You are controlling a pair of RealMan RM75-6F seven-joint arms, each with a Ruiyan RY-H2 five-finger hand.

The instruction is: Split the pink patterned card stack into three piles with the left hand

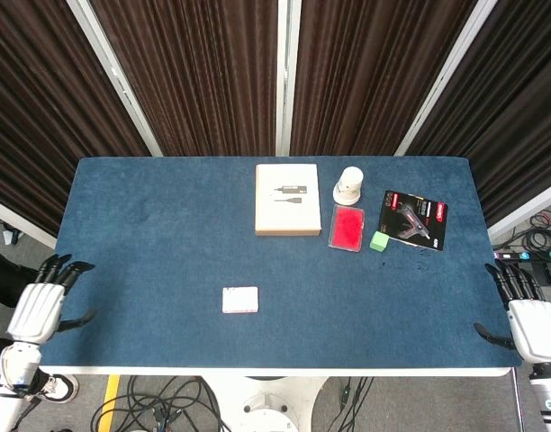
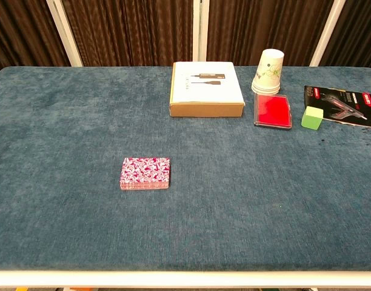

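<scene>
The pink patterned card stack [image 2: 145,173] lies as one neat pile on the blue table, left of centre toward the front; the head view shows the stack [image 1: 240,300] too. My left hand [image 1: 43,307] hangs off the table's left front corner, fingers spread, holding nothing, far from the cards. My right hand [image 1: 524,317] sits beyond the right front corner, also spread and empty. Neither hand appears in the chest view.
At the back stand a flat cardboard box [image 2: 207,88], stacked paper cups [image 2: 268,71], a red case [image 2: 273,110], a green cube [image 2: 312,117] and a glue gun packet [image 2: 345,104]. The blue table [image 2: 64,121] spans both views.
</scene>
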